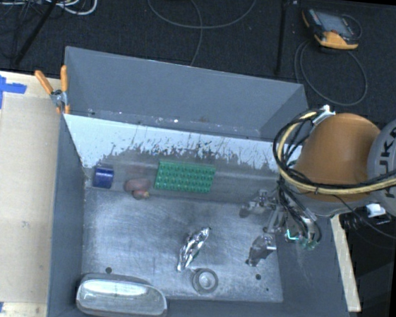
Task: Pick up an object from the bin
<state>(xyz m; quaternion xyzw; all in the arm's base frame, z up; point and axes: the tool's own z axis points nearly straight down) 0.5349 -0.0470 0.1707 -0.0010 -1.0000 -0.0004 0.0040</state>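
jaws spread apart and empty, scuffed metal bin floor [139, 240] beneath, crumpled shiny foil [193, 248] nearby, ridged green block [185, 178]

Bare bin floor [133, 232] left of foil [193, 248]

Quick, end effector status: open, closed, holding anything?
End effector: open, holding nothing.
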